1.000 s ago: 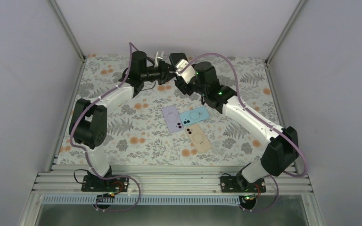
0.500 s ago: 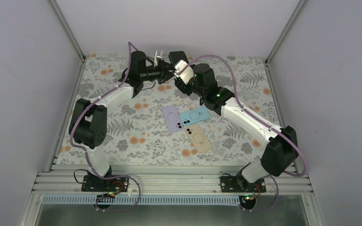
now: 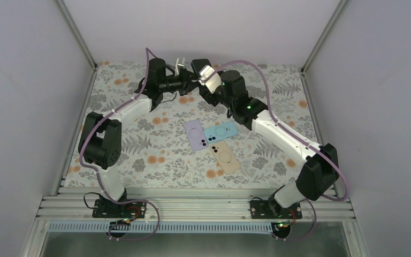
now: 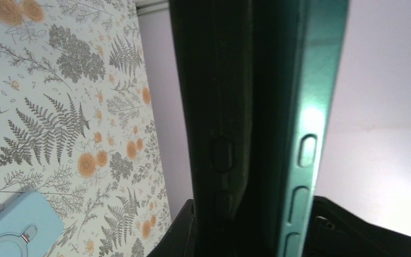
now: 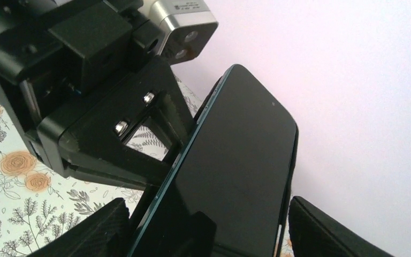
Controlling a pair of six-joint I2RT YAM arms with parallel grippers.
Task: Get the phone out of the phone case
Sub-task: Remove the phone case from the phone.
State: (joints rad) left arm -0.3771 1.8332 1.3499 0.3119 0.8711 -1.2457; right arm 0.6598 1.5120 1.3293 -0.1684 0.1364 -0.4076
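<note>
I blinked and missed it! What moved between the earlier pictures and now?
Only a little changed. The right gripper and its wrist crept toward the back wall, with its fingers still on either side of the dark phone. The left gripper stayed clamped on that phone. The purple phone, blue phone and beige phone did not move.

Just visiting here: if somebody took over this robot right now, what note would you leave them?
Left claw: shut on the green-edged, black-screened phone, held up over the far end of the floral table.
Right claw: fingers wide either side of the phone; grip unclear.
Dark soft case: on the phone, its side edge looks parted from it.
Done: prying begun. Left: pull the phone fully free.
</note>
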